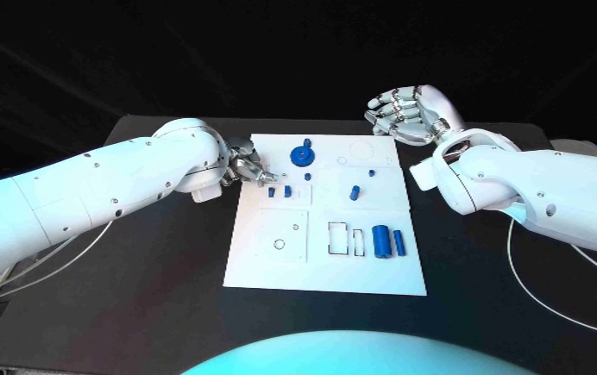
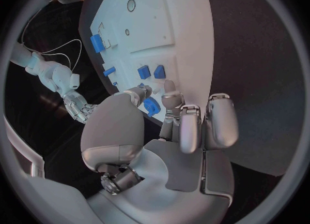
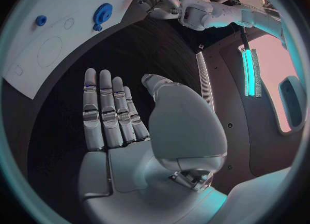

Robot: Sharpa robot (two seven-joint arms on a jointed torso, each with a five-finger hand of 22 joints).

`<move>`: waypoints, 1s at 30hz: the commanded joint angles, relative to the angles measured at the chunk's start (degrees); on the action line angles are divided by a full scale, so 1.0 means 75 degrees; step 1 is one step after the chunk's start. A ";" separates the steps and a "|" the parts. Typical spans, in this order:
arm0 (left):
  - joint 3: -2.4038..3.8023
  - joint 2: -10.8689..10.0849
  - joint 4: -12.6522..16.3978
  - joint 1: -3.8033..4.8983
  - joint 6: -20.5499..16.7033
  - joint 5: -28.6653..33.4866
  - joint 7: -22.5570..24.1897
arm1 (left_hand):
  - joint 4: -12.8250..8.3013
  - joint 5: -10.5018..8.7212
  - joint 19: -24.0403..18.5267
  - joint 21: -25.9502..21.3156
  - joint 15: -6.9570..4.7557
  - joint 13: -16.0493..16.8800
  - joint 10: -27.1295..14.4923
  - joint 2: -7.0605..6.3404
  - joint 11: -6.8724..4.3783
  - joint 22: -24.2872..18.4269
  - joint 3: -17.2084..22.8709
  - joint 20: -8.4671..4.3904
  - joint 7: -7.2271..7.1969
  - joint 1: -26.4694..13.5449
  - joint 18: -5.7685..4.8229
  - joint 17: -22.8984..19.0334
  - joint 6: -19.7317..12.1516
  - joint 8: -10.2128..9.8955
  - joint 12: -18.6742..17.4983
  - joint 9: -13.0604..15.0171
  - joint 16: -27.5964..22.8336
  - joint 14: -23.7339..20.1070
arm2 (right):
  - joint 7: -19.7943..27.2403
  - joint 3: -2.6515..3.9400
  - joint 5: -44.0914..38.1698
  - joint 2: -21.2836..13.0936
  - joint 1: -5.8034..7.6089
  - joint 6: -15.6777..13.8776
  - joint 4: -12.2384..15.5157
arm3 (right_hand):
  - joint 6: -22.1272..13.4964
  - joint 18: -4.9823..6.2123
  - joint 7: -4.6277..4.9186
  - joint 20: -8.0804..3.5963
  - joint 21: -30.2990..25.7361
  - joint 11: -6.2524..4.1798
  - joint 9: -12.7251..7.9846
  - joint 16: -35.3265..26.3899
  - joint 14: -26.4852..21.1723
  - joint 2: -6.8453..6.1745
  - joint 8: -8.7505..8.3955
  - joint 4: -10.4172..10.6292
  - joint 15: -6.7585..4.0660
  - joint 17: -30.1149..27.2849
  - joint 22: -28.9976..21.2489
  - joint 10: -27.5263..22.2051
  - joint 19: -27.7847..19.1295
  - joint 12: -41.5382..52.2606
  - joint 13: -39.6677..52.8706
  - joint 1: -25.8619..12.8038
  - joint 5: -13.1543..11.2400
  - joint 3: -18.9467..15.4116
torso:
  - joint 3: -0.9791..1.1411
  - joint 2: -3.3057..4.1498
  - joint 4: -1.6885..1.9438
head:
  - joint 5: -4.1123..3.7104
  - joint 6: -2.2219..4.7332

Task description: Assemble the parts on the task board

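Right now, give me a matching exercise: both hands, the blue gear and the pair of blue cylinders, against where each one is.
1. left hand
2. right hand
3. blue gear
4. blue cylinders

A. side by side on the task board, near its near right corner
B. open, off the board past its far right corner
C. at the board's left edge
D. on the board's far half

Pairs: 1-C, 2-B, 3-D, 4-A.
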 commanded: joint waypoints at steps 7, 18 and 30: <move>0.0038 -0.0008 -0.0016 0.0009 -0.1294 0.1141 0.1317 | -0.0003 -0.0303 -0.0618 -0.0872 0.0356 -0.1527 -0.1378 0.0044 0.0362 -0.1342 -0.0524 0.0253 0.0377 0.0178 0.0202 0.0679 -0.0851 -0.0399 -0.1293 -0.0115 -0.0473 0.0360 | 0.0092 0.0001 0.0002 -0.0020 -0.0001 0.0055 0.0005 | -0.0048 0.0098 0.0173 -0.0014 -0.0036 0.0056 -0.0010 -0.0024 -0.0060 0.0011 -0.0042 -0.0002 0.0013 -0.0008 -0.0009 -0.0023 -0.0054 -0.0041 -0.0008 -0.0046 0.0038 -0.0039 | 0.0003 0.0004 0.0002 | -0.0030 0.0046; -0.0068 0.0340 -0.0179 -0.0015 -0.2436 -0.0732 0.3847 | -0.0922 -0.0269 -0.2688 -0.3575 0.0951 -0.2909 -0.3355 -0.0149 0.1000 -0.4791 0.0592 0.0814 0.0987 0.3146 0.0758 -0.3485 -0.1765 -0.1269 -0.3040 -0.1152 -0.3534 -0.2348 | 0.0088 0.0001 0.0001 -0.0021 -0.0001 0.0109 0.0008 | -0.0044 0.0104 0.0170 -0.0005 -0.0027 0.0056 -0.0025 -0.0059 -0.0060 0.0038 -0.0034 -0.0040 0.0016 -0.0045 -0.0085 -0.0034 -0.0069 -0.0041 -0.0072 0.0017 0.0080 -0.0021 | -0.0006 0.0021 -0.0013 | -0.0124 0.0134; -0.0172 0.0829 -0.0530 -0.0188 -0.2407 -0.3141 0.4328 | -0.1254 -0.0372 -0.2687 -0.3442 0.1023 -0.4155 -0.3478 -0.0449 0.1103 -0.4675 0.0634 0.0899 0.0989 0.3110 0.0771 -0.4029 -0.1387 -0.1831 -0.4196 -0.2051 -0.3352 -0.2356 | 0.0085 0.0001 -0.0023 0.0013 -0.0001 0.0145 -0.0002 | -0.0040 0.0106 0.0170 -0.0003 -0.0020 0.0055 -0.0038 -0.0081 -0.0052 0.0061 -0.0029 -0.0069 0.0015 -0.0071 -0.0139 -0.0034 -0.0069 -0.0040 -0.0120 0.0078 0.0127 0.0009 | -0.0004 0.0048 -0.0049 | -0.0164 0.0186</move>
